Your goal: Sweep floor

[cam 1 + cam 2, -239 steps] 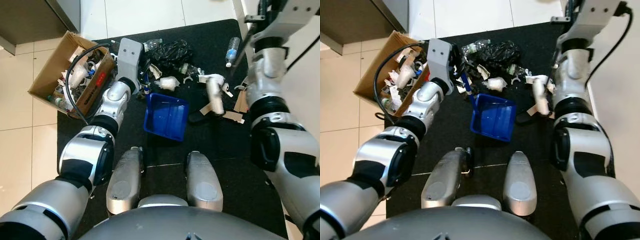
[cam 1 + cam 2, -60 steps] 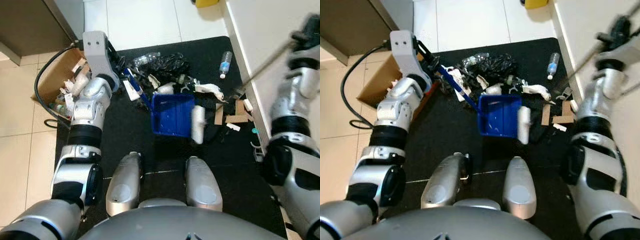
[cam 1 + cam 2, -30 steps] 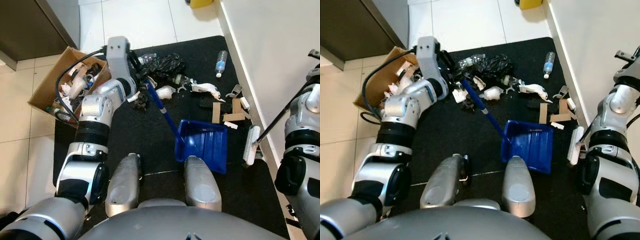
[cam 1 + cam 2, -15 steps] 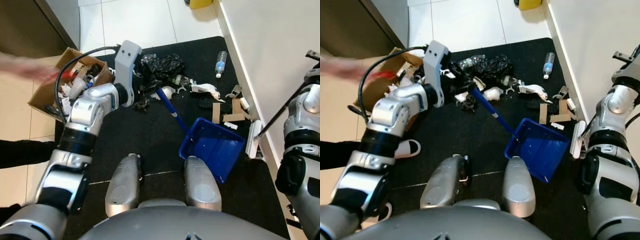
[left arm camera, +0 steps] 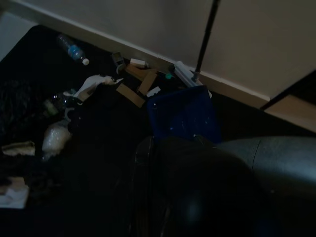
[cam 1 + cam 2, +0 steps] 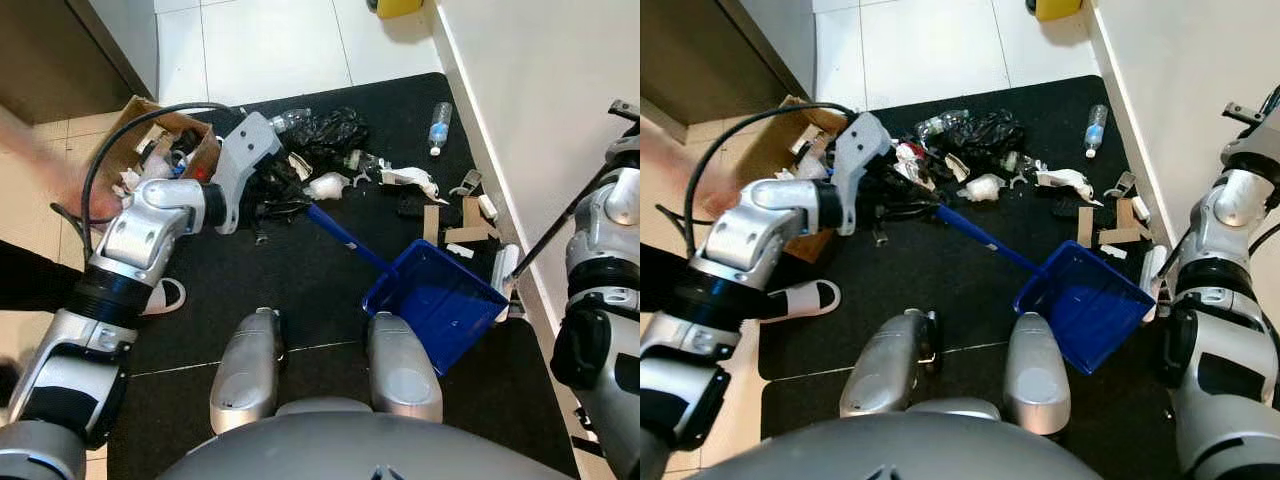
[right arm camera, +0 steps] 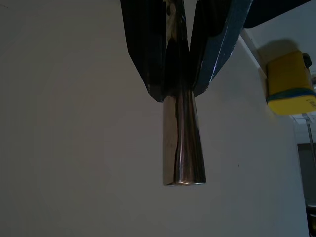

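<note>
The dustpan [image 6: 432, 304] slid from mid-mat, under the litter, toward the wall and turned its mouth to the broom head [image 6: 506, 268]. The broom head swung from among the scraps to the baseboard. A person's slipper [image 6: 800, 297] came in onto the mat's left edge.

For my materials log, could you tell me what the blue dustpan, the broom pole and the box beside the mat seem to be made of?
Dustpan: likely moulded plastic, uniform glossy blue. Broom pole: seemingly polished metal, with mirror-like reflections, clamped in the right gripper. Box: corrugated cardboard by its matte brown flaps.
</note>
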Available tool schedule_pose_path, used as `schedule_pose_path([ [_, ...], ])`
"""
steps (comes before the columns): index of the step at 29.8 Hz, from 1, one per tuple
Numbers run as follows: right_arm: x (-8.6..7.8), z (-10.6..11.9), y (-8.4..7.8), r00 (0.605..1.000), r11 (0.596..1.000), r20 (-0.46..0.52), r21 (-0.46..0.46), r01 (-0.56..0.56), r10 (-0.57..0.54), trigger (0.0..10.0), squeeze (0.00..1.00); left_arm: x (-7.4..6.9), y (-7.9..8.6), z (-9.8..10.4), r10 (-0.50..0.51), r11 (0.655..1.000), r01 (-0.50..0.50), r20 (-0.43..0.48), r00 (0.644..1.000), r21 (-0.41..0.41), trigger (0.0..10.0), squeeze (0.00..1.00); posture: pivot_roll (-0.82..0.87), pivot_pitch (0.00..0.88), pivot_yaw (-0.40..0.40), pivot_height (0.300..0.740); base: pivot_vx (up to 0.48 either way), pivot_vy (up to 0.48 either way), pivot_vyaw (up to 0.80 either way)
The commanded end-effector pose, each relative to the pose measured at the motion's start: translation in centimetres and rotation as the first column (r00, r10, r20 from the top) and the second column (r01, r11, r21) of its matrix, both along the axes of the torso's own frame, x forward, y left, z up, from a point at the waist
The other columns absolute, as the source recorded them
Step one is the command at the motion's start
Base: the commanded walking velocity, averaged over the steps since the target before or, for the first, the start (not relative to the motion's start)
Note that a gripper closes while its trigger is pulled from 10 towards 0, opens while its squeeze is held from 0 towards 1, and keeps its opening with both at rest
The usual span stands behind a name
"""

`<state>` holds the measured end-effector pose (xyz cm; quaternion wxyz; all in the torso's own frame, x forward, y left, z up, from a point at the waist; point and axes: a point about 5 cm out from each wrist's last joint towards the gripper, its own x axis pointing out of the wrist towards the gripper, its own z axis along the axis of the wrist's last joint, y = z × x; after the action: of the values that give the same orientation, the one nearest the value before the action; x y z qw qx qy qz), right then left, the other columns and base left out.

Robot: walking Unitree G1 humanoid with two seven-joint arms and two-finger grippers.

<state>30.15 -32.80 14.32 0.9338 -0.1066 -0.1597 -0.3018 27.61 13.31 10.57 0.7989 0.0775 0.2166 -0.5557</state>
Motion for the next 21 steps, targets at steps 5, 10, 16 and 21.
schedule_pose_path([
  [5,0.3,0.6,0.2,0.999,1.000,0.028,-0.019,-0.019,0.019,10.0,0.00,0.1,1.3,-0.6,-0.004,0.996,0.003,0.002,1.000,0.089,10.0,0.00,0.06,0.041,0.044,0.740,0.000,0.000,0.00],
  [10,0.4,0.5,0.4,0.999,1.000,0.027,-0.014,-0.024,0.024,10.0,0.00,2.4,0.0,0.3,0.237,0.969,-0.233,0.047,0.970,-0.079,10.0,0.00,0.06,0.040,0.047,0.740,0.000,0.000,0.00],
  [16,0.3,0.4,0.4,0.999,1.000,0.024,-0.010,-0.025,0.025,10.0,0.00,5.8,0.4,1.3,0.662,0.739,-0.639,0.054,0.748,-0.214,10.0,0.00,0.05,0.039,0.044,0.740,0.000,0.000,0.00],
  [21,0.3,0.4,0.4,0.999,1.000,0.022,-0.010,-0.027,0.027,10.0,0.00,6.5,1.5,1.6,0.743,0.668,-0.729,0.093,0.663,-0.147,10.0,0.00,0.05,0.039,0.043,0.740,0.000,0.000,0.00],
])
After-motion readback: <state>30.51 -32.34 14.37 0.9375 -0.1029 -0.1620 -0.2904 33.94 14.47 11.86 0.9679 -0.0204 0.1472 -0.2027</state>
